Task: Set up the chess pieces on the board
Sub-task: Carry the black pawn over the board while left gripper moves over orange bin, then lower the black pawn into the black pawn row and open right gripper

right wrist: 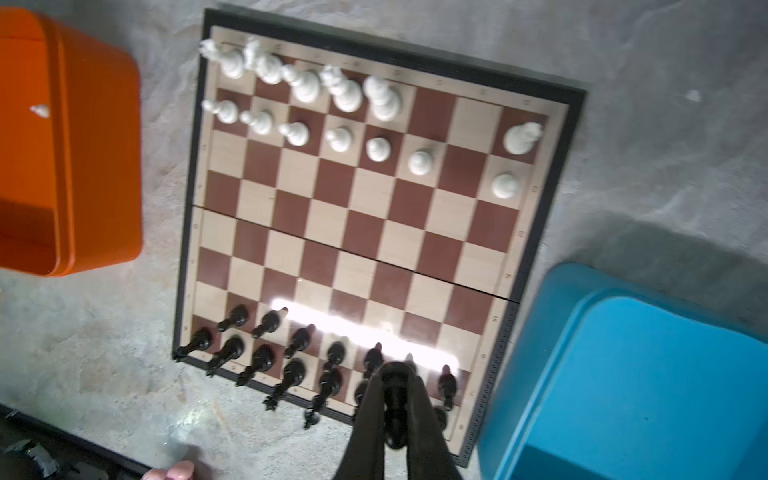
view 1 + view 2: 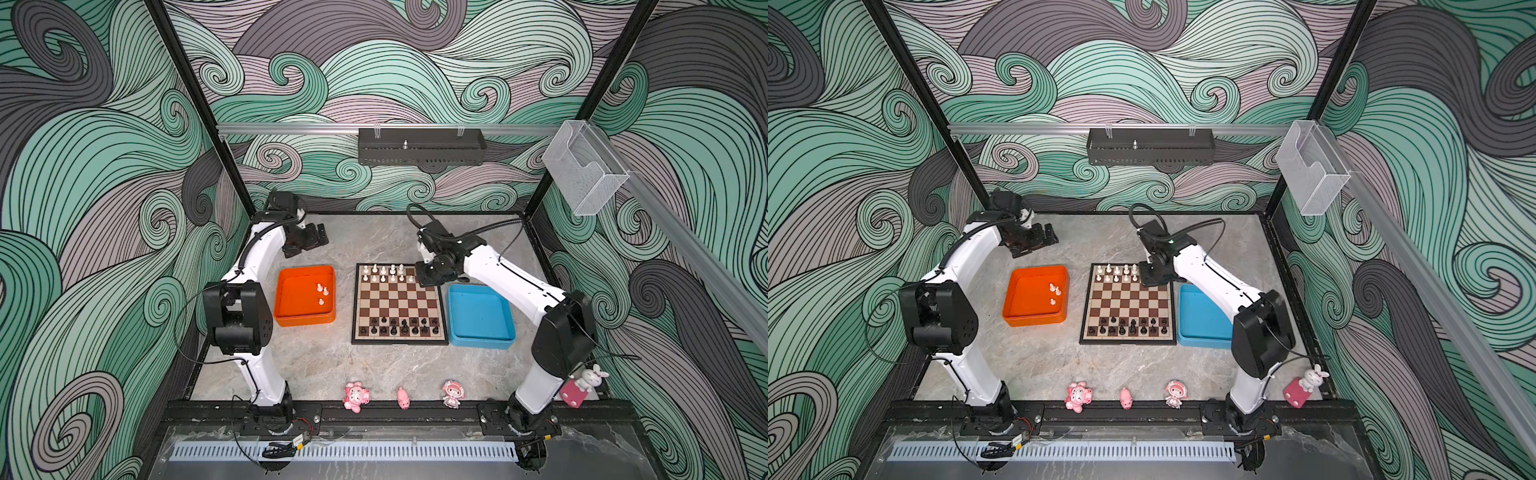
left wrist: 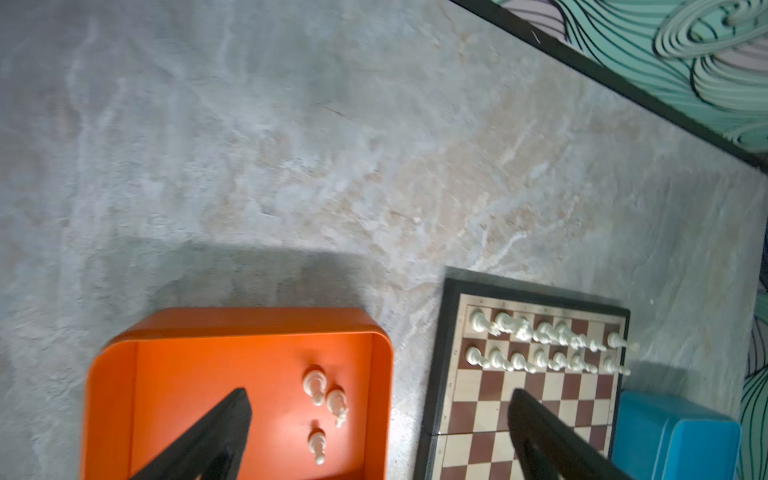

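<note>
The board (image 2: pixel 399 305) lies in the middle of the table. Several white chess pieces (image 2: pixel 384 272) stand on its two far rows and several black ones (image 2: pixel 401 328) on its two near rows. Three more white pieces (image 2: pixel 322 293) lie in the orange tray (image 2: pixel 305 320). My right gripper (image 2: pixel 428 278) hangs high over the board's far right part. In the right wrist view it (image 1: pixel 395 370) is shut on a black piece (image 1: pixel 395 399). My left gripper (image 2: pixel 309 239) is open behind the orange tray with nothing between its fingers (image 3: pixel 232 415).
A blue tray (image 2: pixel 480 316) sits right of the board, under my right forearm. Pink toy figurines (image 2: pixel 357 395) stand along the table's front edge, and another (image 2: pixel 579 388) at the front right corner. Black frame posts and patterned walls close in the back and sides.
</note>
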{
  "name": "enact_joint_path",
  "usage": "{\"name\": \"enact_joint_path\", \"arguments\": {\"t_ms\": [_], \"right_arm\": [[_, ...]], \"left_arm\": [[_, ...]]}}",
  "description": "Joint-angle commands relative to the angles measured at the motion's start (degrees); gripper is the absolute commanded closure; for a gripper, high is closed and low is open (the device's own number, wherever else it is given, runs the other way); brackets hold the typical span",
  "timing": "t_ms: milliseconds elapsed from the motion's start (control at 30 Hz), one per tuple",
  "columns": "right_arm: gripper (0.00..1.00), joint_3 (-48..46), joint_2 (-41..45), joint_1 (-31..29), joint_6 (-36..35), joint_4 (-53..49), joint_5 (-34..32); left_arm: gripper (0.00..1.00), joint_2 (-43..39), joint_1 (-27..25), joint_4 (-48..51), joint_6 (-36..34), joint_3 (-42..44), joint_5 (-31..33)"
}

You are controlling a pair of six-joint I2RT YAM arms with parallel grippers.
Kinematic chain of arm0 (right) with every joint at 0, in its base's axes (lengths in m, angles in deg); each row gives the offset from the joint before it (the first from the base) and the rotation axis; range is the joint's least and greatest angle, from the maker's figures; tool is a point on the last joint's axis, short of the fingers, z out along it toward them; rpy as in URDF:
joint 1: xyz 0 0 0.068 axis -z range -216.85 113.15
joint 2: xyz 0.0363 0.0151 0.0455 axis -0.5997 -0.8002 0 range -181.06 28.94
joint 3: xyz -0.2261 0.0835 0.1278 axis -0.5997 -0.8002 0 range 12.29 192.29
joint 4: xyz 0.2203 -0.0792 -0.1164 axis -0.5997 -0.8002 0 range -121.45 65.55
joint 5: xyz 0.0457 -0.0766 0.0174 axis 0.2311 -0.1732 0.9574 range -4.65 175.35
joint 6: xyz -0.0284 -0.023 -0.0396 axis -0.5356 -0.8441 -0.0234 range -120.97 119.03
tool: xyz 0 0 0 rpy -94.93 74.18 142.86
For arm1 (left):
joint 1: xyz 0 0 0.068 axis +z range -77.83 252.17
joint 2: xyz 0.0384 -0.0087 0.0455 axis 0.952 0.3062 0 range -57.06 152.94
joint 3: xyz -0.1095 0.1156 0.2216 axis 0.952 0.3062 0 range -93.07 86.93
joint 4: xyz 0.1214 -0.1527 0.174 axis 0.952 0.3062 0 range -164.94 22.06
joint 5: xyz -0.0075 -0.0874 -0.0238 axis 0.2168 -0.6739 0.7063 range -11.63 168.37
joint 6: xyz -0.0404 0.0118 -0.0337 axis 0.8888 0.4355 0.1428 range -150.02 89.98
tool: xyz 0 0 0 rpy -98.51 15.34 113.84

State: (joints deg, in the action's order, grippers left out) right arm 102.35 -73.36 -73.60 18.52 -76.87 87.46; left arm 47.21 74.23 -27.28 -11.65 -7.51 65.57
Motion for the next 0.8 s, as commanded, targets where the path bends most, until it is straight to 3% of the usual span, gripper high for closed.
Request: {"name": "enact_joint_path", "arguments": {"t_ms": [0, 300, 767], "right_arm": [[0.9, 5.3, -5.2, -4.6, 0.8, -1.6, 1.4], [0.9, 19.3, -17.7, -13.9, 2.1, -2.4, 4.5], [0.9, 20.3, -24.4, -19.6, 2.0, -3.5, 3.4]], "left_arm": [[0.01, 1.5, 3.7, -0.8, 2.1, 0.3, -3.6], [0.01, 4.4, 9.0, -2.0, 3.2, 1.0, -7.3], [0.01, 4.9, 11.0, -3.1, 4.2, 1.7, -9.8]]}}
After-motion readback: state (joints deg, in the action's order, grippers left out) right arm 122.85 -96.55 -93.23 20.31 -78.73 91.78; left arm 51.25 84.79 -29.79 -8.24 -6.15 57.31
